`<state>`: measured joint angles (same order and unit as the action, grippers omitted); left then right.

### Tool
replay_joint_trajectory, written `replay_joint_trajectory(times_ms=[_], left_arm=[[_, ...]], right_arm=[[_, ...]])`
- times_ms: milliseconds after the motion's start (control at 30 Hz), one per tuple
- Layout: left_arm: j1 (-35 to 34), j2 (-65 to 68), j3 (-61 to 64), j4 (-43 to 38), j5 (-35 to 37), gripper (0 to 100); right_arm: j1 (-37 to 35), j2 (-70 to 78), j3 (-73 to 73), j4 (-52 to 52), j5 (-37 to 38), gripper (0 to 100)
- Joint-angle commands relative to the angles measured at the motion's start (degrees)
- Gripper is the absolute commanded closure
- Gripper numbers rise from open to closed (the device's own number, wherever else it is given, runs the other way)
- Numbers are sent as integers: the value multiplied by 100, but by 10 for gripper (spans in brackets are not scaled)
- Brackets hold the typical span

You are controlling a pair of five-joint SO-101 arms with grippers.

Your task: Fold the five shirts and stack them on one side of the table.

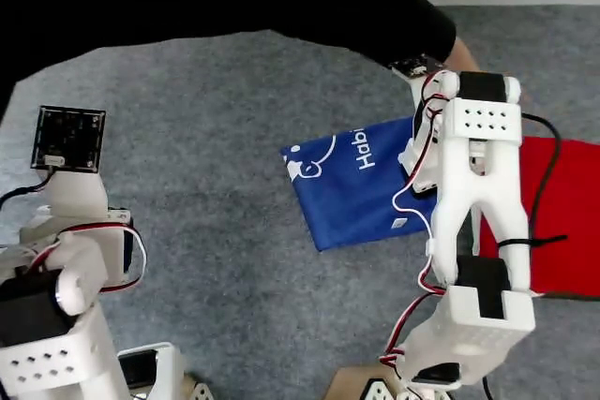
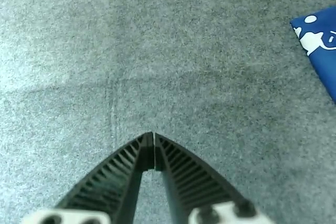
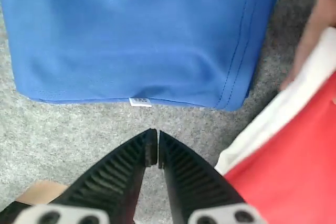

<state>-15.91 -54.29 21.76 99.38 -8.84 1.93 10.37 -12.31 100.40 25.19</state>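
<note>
Blue shirt [image 1: 352, 189] first: find it folded flat at mid-table [image 1: 216, 138], one edge just beside the red shirt [image 1: 562, 217], which lies on a white shirt [image 3: 278, 114] at the right side, with a hand [image 3: 315, 30] touching that pile. Note the right gripper [image 3: 157, 148], pressed together and empty, poised just off the blue hem, and the left gripper [image 2: 154, 150], likewise closed, well apart over bare table. Beware of shoving the cloth into wrinkles with closed tips, of pinching only the top layer and spilling the fold on the way to the pile, and of bumping the hand there.
</note>
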Motion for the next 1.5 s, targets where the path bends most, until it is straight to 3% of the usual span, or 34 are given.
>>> replay_joint_trajectory(times_ms=[0, 1000, 1467], left_arm=[[26, -53, 4, 88, 18, 986], [26, -79, 48, 88, 18, 986], [26, -97, 338, 88, 18, 986]], right_arm=[[-66, -365, -88, 119, 70, 990], [-224, -356, -79, 171, 44, 990], [-549, -409, 730, 163, 35, 990]])
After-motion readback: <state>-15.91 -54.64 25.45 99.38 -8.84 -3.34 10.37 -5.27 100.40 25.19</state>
